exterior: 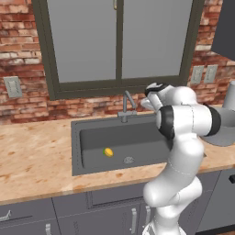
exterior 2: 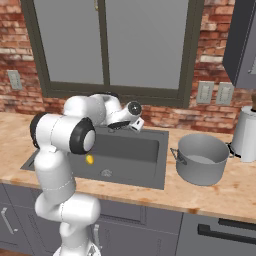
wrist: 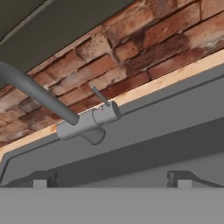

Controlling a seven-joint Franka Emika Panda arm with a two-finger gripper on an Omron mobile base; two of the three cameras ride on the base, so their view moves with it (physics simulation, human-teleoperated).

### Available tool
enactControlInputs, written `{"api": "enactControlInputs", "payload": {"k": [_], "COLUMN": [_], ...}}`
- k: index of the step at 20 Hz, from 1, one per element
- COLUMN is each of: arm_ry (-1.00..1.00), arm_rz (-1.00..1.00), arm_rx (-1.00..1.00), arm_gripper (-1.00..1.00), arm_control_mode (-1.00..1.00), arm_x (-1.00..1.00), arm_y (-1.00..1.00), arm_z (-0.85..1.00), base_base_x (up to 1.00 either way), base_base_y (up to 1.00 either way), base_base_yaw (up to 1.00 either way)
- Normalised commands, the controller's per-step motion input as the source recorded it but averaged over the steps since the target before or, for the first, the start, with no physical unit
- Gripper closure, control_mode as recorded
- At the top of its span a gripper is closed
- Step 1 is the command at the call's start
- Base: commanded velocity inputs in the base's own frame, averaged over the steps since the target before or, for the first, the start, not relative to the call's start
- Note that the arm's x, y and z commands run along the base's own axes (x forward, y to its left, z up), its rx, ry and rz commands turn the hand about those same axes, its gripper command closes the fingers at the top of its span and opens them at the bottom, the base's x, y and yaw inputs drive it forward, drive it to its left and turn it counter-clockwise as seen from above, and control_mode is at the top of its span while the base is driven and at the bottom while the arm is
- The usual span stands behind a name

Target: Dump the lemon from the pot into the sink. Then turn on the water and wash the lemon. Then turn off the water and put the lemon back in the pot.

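Since the small yellow oval lemon (exterior: 108, 152) already lies on the floor of the dark grey rectangular sink (exterior: 76, 142), the spread, empty fingers (wrist: 111, 179) face the slim grey gooseneck tap (wrist: 87, 122), apparently lining up its lever to start the water; the round grey metal pot (exterior 2: 201, 158) waits on the bench right of the sink.

A home kitchen: red brick wall (exterior: 27, 46), dark-framed window (exterior: 119, 41), mottled tan stone bench (exterior: 36, 156) over grey cabinets (exterior: 27, 220) (handles showing), dark grey rectangular sink (exterior: 92, 137).
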Motion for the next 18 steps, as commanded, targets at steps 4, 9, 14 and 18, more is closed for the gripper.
{"api": "enactControlInputs", "payload": {"k": [4,9,14,18], "arm_ry": [-0.05,-0.04,-0.01,0.00], "arm_rz": [0.00,0.00,0.00,0.00], "arm_rx": [0.02,0.00,0.00,0.00], "arm_gripper": [-1.00,-1.00,-1.00,-1.00], "arm_control_mode": [-1.00,-1.00,-1.00,-1.00], "arm_x": [0.25,0.20,0.18,0.23], "arm_y": [0.07,0.00,0.01,0.05], "arm_z": [-0.01,-0.03,-0.11,-0.17], "base_base_x": [0.00,0.00,0.00,0.00], "base_base_y": [0.00,0.00,0.00,0.00], "base_base_yaw": [0.00,0.00,0.00,0.00]}}
